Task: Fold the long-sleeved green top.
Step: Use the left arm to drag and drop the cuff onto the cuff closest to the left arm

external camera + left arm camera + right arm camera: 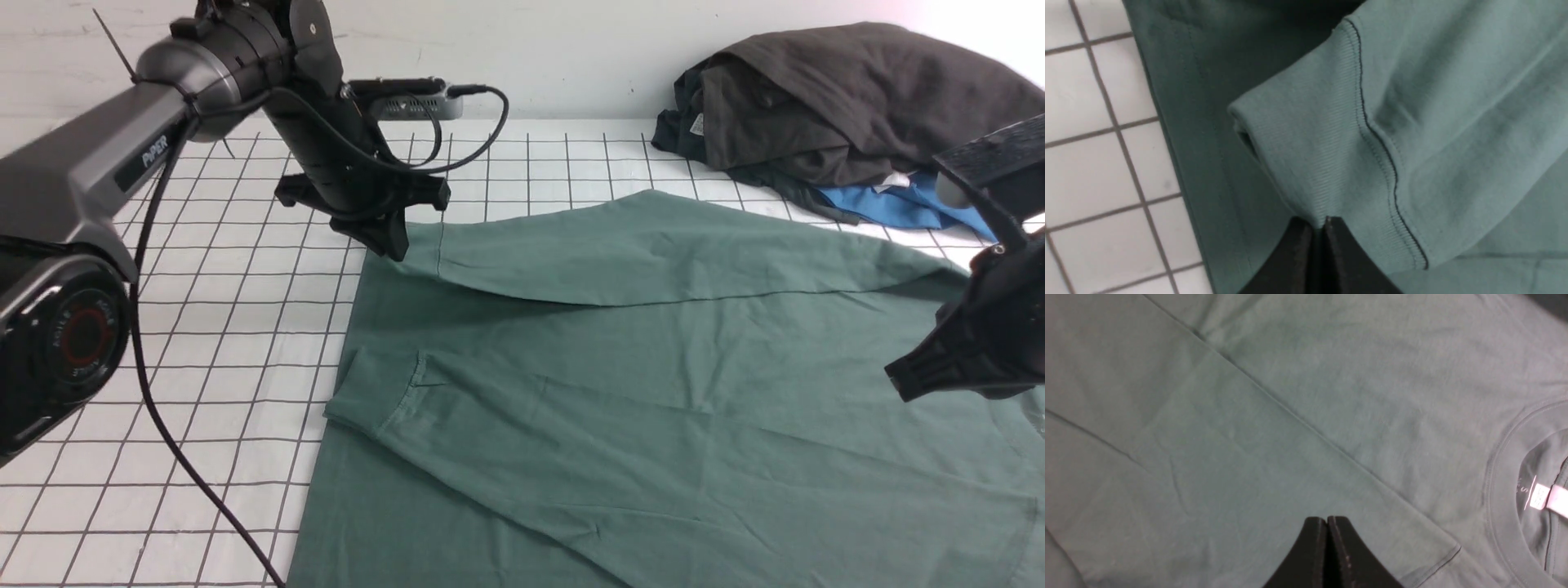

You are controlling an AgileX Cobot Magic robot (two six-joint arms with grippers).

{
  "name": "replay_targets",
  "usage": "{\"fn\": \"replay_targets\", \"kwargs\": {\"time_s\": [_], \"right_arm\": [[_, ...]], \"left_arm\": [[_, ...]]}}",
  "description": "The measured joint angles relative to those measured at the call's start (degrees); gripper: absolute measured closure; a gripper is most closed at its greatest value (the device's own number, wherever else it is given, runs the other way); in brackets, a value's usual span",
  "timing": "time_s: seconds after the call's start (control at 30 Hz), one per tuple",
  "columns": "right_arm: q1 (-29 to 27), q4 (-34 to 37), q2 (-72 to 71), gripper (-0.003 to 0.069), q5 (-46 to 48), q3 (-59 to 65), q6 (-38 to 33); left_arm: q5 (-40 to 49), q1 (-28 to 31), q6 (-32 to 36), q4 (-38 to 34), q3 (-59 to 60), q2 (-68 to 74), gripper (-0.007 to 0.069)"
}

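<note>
The green long-sleeved top [653,392] is lying spread across the white surface [245,327], which is carrying a grid of thin dark lines. The top is covering most of the middle and right of the surface. Its jersey cloth is looking soft and matte, with shallow creases running across the body. One sleeve is lying diagonally over the body on the near side, ending in a ribbed near cuff [371,400] at the garment's left edge. The other sleeve is stretching as a long flat band along the far side.

The left gripper [390,241] is reaching down to the far left corner of the top. Its black, wedge-shaped jaws are clenching together and pinching the edge of the far cuff [1306,155]. This cuff is showing fine vertical ribbing, a dark stitched seam and a slightly gaping tubular end.

The right gripper [1327,526] is hanging over the right part of the top with its jaws pressing together and nothing between them. Beneath it, the rounded ribbed neckband [1502,490] is curving around a small white label [1541,496].

At the far right of the surface, a dark grey-black heap of clothes [857,98] is sitting in rumpled folds. A bright blue garment [890,204] is poking out from under it, just beside the top's far edge.
</note>
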Motion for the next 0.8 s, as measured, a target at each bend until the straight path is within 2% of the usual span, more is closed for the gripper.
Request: {"fn": "replay_targets", "kwargs": {"time_s": [0.13, 0.3, 0.5, 0.63, 0.7, 0.8], "right_arm": [[0.0, 1.4, 0.0, 0.0673, 1.3, 0.0, -1.3], [0.0, 4.8, 0.0, 0.0673, 1.6, 0.0, -3.8], [0.0, 10.3, -0.9, 0.0673, 1.8, 0.0, -7.4], [0.0, 13.2, -1.7, 0.0673, 2.1, 0.0, -9.5], [0.1, 14.0, -1.7, 0.0673, 2.1, 0.0, -9.8], [0.9, 14.4, -1.7, 0.0673, 2.4, 0.0, -10.2]], "left_arm": [[0.3, -3.1, 1.1, 1.5, 7.0, -8.5, 0.0622], [0.3, -6.5, 0.7, 4.3, 21.8, -17.4, 0.0622], [-5.8, -6.9, -0.9, 5.3, 39.4, -24.1, 0.0622], [-8.6, -7.4, -0.8, 5.3, 46.3, -25.4, 0.0619], [-9.6, -7.5, -0.7, 5.3, 47.7, -25.4, 0.061], [-10.3, -8.1, 0.4, 5.5, 49.6, -25.2, 0.0542]]}}
